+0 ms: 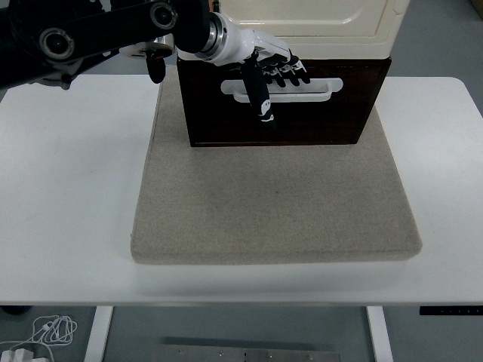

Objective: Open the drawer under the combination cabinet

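The cream cabinet (309,26) is cut off by the top edge, so only its lower part shows above the dark drawer (283,102), and the drawer's sides and back cannot be seen from here. The left hand (268,68) covers the left part of the white handle (283,88), and its fingertips (290,74) sit against the handle slot (whether they hook inside it or only rest on it cannot be told). The left arm (90,34) runs off the top-left corner, and the cable bundle (45,332) on the floor is too small to make out.
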{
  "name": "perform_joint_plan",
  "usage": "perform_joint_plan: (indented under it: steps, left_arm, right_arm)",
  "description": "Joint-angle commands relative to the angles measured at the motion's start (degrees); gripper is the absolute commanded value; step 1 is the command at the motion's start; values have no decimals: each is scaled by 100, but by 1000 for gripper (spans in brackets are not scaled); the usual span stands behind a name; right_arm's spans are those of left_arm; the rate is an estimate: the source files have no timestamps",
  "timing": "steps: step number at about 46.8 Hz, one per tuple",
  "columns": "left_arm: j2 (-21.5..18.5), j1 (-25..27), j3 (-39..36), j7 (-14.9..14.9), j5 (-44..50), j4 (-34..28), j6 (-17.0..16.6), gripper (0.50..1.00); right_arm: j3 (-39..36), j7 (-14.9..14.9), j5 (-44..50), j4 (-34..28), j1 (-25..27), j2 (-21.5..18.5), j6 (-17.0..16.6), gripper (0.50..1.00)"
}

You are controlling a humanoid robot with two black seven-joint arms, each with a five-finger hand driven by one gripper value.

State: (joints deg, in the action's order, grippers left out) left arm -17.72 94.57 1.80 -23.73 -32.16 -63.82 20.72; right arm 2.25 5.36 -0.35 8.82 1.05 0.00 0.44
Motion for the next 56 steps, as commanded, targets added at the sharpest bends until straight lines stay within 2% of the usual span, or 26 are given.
perform_joint_plan:
  steps: [1,22,56]
  left_arm:
    - [49,-26,-4,0,-1,10,-42,986]
    - [84,-53,-13,0,-1,28,-244,986]
    - [208,-158,-4,0,-1,72,-341,986]
  right_arm:
    - [3,0,0,6,0,0,0,928]
    - [3,0,0,-3,0,0,0,928]
    - [3,0,0,6,0,0,0,928]
